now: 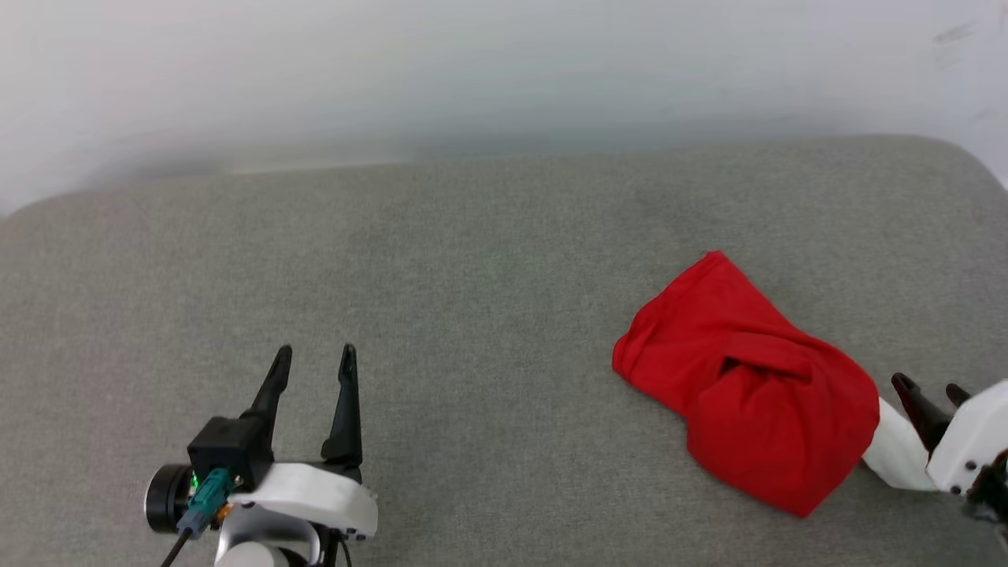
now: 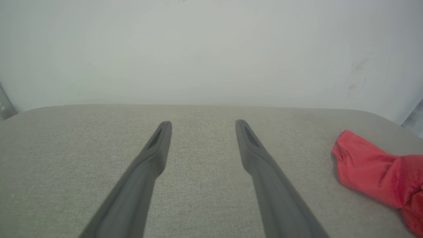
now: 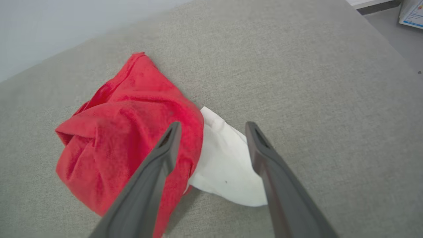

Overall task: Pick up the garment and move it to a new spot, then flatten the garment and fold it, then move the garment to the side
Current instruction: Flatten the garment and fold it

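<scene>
The garment (image 1: pixel 748 378) lies crumpled in a red heap on the right of the grey cushion (image 1: pixel 472 276), with a white sleeve (image 1: pixel 894 449) poking out at its right end. In the right wrist view the garment (image 3: pixel 125 138) and its white sleeve (image 3: pixel 224 165) lie just under my right gripper (image 3: pixel 211 127), which stands open above the sleeve with nothing between its fingers. In the head view that right gripper (image 1: pixel 929 387) sits at the sleeve's edge. My left gripper (image 1: pixel 315 353) hangs open over bare cushion at the lower left, far from the garment (image 2: pixel 380 172).
A pale wall (image 1: pixel 504 71) rises right behind the cushion's back edge. The cushion's rounded right corner (image 1: pixel 976 165) lies close to the garment. Beyond the cushion, floor and some papers (image 3: pixel 411 13) show in the right wrist view.
</scene>
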Robot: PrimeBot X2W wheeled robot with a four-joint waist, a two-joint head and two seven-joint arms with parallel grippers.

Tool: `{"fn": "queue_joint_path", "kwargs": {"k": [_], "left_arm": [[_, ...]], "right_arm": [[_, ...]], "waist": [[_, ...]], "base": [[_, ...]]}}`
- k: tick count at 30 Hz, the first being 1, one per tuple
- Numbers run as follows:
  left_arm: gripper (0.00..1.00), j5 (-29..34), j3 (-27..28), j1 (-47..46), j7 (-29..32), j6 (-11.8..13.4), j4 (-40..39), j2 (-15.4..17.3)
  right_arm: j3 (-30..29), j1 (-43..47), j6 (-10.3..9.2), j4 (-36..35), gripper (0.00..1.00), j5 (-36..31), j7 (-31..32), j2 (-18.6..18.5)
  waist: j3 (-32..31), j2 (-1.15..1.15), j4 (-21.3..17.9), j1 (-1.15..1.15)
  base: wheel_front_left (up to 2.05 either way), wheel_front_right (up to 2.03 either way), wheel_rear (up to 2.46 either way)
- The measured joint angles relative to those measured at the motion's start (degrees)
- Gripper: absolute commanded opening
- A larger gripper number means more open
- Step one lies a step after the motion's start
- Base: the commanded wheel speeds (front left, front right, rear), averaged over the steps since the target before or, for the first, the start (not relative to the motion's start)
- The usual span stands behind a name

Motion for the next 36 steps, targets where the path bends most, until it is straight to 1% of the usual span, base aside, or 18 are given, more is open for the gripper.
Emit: {"fn": "queue_joint_path", "kwargs": {"k": [2,4,7,9,10,14,15,16,17,22,25,30,33,36], "left_arm": [[1.0,0.0,-0.4,-1.3,0.0,-0.5,-0.1,0.0],[1.0,0.1,-0.5,-2.5,-0.1,-0.6,0.0,-0.1],[1.0,0.4,-0.7,-3.9,-0.4,-0.7,0.2,-0.3],[1.0,0.5,-0.9,-4.8,-0.5,-0.7,0.4,-0.5],[1.0,0.6,-0.8,-5.9,-0.8,-0.8,1.0,-0.7],[1.0,0.6,-0.8,-6.5,-0.9,-1.2,1.8,-1.1],[1.0,0.6,-0.8,-6.7,-1.1,-1.3,2.0,-1.2],[1.0,0.6,-0.8,-6.9,-1.1,-1.3,2.2,-1.2],[1.0,0.6,-0.8,-6.9,-1.2,-1.5,2.4,-1.2],[1.0,0.5,-0.6,-6.8,-1.4,-1.5,3.4,-1.4],[1.0,0.5,-0.6,-6.5,-1.4,-1.7,3.6,-1.4],[1.0,0.4,-0.5,-5.7,-1.4,-1.7,3.8,-1.4],[1.0,0.4,-0.7,-5.7,-1.4,-1.7,3.7,-1.5],[1.0,0.3,-0.9,-5.4,-1.4,-1.7,3.7,-1.5]], "right_arm": [[0.9,-2.6,-0.01,2.1,1.0,0.8,4.9,-2.2],[2.0,-5.1,-0.01,4.0,1.0,1.4,9.1,-3.7],[4.5,-8.3,0.0,6.1,1.0,2.4,13.3,-4.8],[5.8,-9.9,0.0,7.7,1.0,2.8,15.0,-5.1],[7.1,-11.8,-0.01,10.6,1.0,2.8,15.7,-5.5],[8.7,-13.3,-0.01,14.8,1.0,3.7,16.4,-5.8],[9.0,-13.6,0.0,15.4,0.48,3.9,16.7,-6.1],[9.2,-13.9,-0.01,15.8,0.29,4.4,16.9,-6.0],[9.5,-14.0,-0.01,16.0,0.0,4.7,16.9,-6.0],[12.0,-14.1,-0.01,14.8,0.0,5.4,14.6,-5.7],[13.5,-14.3,-0.01,10.7,0.0,5.4,12.8,-5.4],[17.9,-14.6,-0.01,1.5,0.0,5.8,11.2,-3.2],[22.0,-13.9,-0.01,-3.4,0.0,6.1,10.8,-0.7],[27.4,-11.6,-0.01,-6.4,0.0,6.5,10.4,1.5]], "waist": [[1.3,0.0,0.6,0.0],[2.5,0.0,1.3,0.01],[4.6,0.0,2.4,0.01],[5.9,0.0,3.1,0.01],[7.7,0.0,4.0,0.01],[9.1,0.0,4.8,0.01],[9.2,0.0,4.9,0.01],[9.2,0.0,4.9,0.01],[9.2,0.0,4.9,0.01],[7.8,0.0,4.4,0.01],[6.6,0.0,4.0,0.01],[4.5,0.0,3.4,0.01],[3.6,0.0,3.2,0.01],[3.3,0.0,3.2,0.01]], "base": [[0.0,0.0,0.0],[0.0,0.0,0.0],[0.0,0.0,0.0],[0.0,0.0,0.0],[0.0,0.0,0.0],[0.0,0.0,0.0],[0.0,0.0,0.0],[0.0,0.0,0.0],[0.0,0.0,0.0],[0.0,0.0,0.0],[0.0,0.0,0.0],[0.0,0.0,0.0],[0.0,0.0,0.0],[0.0,0.0,0.0]]}}
